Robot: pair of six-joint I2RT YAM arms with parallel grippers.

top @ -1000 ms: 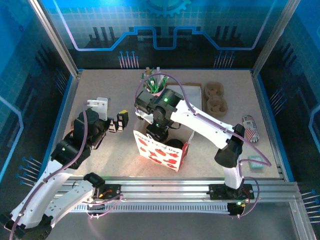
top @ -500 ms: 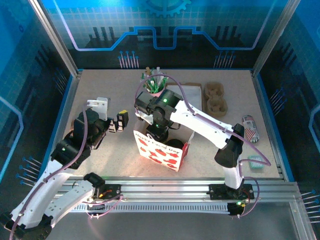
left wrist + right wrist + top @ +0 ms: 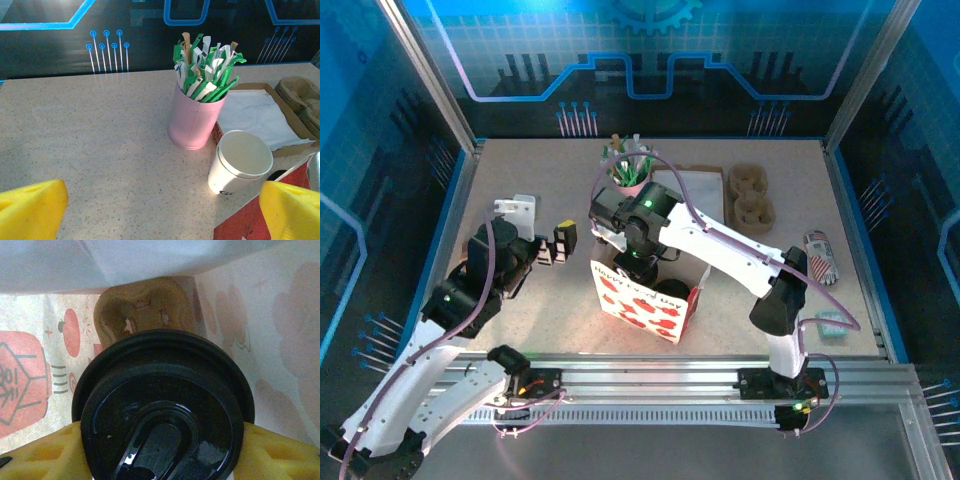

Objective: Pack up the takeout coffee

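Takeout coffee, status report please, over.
Left fingers open, empty. Right fingers clamp black lid inside gift bag, above cardboard carrier. White cup stands unlidded on table, untouched, pink cup close beside.

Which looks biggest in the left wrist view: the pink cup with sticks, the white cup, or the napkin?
1. pink cup with sticks
2. napkin and white cup: about alike, and the cup is nearer.

Looks down from high above and in front of the printed bag [image 3: 642, 297], taking in the whole table. Left of the bag, sits low, facing the pink cup [image 3: 192, 120] and white paper cup [image 3: 240, 162] behind it; shares pink cup and bag corner with overhead. Inside the bag, hangs close above a black lid [image 3: 162, 405].
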